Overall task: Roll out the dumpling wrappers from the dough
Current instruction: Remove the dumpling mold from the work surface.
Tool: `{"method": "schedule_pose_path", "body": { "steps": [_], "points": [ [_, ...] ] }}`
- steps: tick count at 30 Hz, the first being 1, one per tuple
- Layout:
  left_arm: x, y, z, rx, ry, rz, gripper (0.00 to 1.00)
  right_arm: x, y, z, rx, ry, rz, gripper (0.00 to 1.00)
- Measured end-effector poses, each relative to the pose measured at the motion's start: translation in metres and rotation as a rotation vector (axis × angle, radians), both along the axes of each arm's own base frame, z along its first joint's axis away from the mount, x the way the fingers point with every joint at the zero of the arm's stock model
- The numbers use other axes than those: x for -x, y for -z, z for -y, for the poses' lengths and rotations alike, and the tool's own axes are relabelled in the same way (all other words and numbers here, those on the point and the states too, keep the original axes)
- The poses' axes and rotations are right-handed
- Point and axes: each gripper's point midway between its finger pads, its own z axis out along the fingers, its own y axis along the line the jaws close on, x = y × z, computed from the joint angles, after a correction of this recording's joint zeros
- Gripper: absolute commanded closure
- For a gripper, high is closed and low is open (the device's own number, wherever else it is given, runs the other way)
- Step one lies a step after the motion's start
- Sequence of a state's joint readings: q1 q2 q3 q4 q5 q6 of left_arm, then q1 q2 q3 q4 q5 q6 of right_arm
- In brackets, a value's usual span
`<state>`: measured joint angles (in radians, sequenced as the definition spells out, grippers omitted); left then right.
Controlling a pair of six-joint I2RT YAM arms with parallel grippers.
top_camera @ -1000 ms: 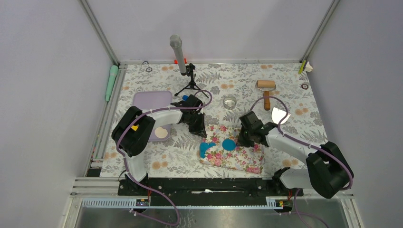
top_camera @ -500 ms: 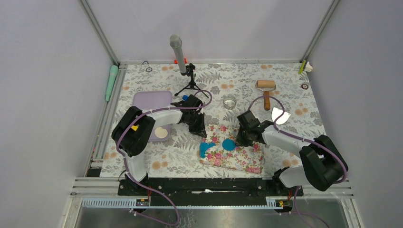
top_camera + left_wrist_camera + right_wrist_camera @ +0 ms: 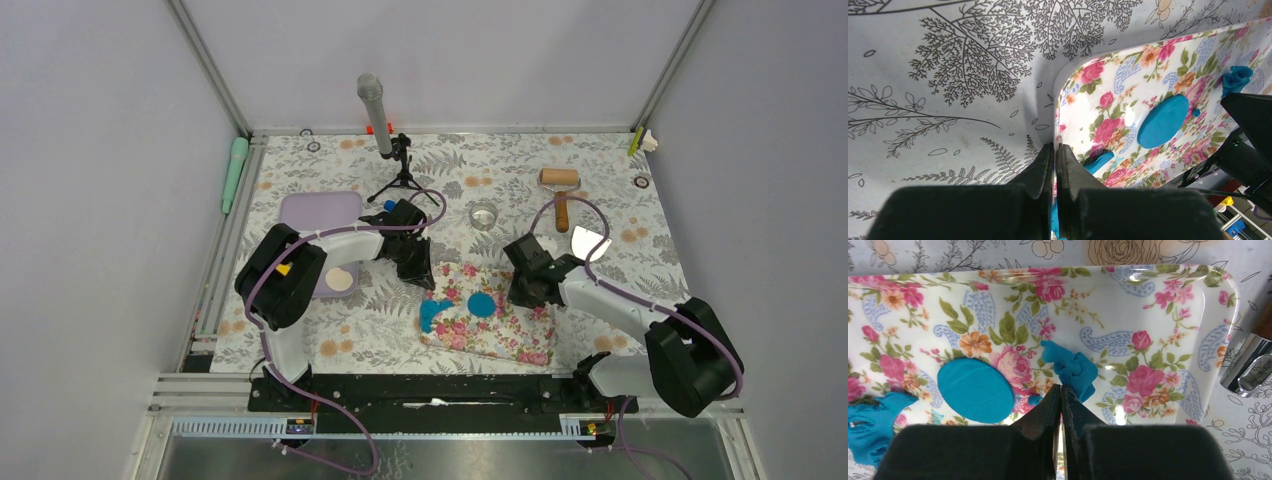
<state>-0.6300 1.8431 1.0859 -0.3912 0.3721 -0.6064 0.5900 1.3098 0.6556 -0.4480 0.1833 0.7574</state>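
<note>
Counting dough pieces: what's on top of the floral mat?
A round blue disc, a crumpled blue lump and a ragged blue scrap. The right gripper hides the mat beneath it.

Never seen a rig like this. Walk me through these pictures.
A left arm and a right arm, both robotic, are bolted to a table. The wide picture looks down from above; the other two come from a camera on each wrist. On a flowered mat lie a round blue disc, a crumpled blue lump and a ragged blue scrap. A wooden roller lies at the back. The left gripper is shut at the mat's edge, apparently pinching it. The right gripper is shut above the mat between disc and lump, holding nothing.
</note>
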Motion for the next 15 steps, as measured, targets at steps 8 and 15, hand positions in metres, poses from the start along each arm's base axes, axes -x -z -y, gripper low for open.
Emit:
{"method": "schedule_pose_path", "body": {
  "steps": [8,15],
  "points": [
    [0.0,0.0,0.0,0.0,0.001,-0.001,1.0,-0.006,-0.025,-0.016,-0.109,-0.009,0.076,0.91],
    [0.0,0.0,0.0,0.0,0.001,-0.002,1.0,-0.005,-0.023,-0.035,-0.19,-0.037,0.055,0.91]
  ]
}}
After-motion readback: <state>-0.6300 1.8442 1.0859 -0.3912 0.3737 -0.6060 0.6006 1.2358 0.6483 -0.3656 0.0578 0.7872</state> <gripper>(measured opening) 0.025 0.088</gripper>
